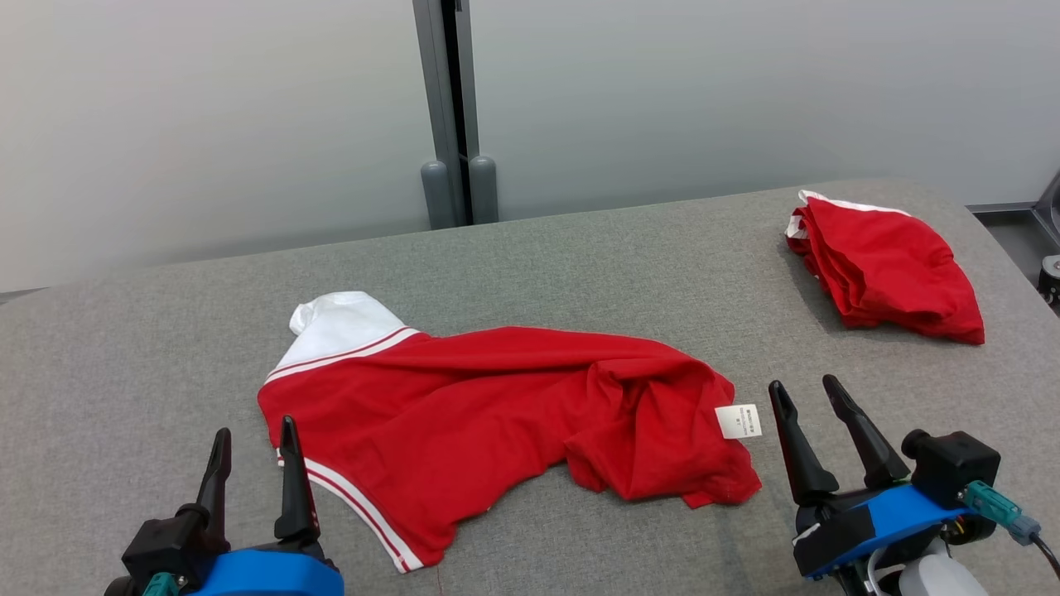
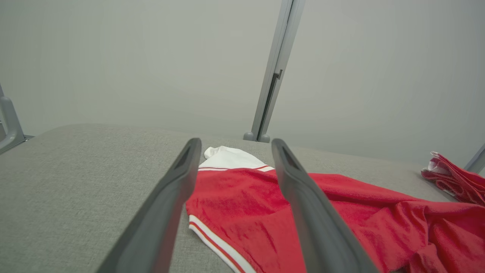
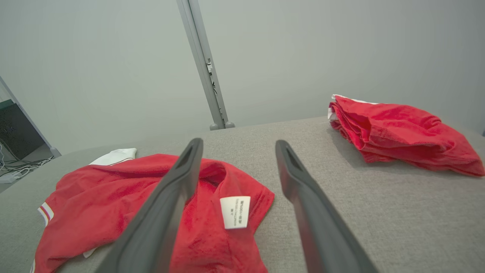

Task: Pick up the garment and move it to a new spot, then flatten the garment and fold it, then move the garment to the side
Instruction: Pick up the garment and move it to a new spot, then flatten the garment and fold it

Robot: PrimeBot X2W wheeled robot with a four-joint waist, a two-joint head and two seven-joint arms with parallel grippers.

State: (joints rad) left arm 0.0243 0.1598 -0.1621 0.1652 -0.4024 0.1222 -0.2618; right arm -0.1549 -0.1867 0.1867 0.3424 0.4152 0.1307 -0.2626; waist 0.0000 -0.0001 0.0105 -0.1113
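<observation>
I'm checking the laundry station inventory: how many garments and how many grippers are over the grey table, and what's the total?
Red garments: 2, the spread garment with white trim, and the bundled garment at the far right
Grippers: 2, the left gripper and the right gripper, both open and empty
Total: 4

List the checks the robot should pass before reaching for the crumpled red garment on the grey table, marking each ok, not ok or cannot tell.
1. Left gripper fingers spread, nothing held: ok.
2. Right gripper fingers spread, nothing held: ok.
3. Crumpled red garment with white striped trim lies between the grippers: ok.
4. Garment flat: not ok; bunched near its white label.
5. Bare grey fabric tabletop left of the garment: ok.
6. Folded red pile at the far right lies apart from it: ok.
</observation>
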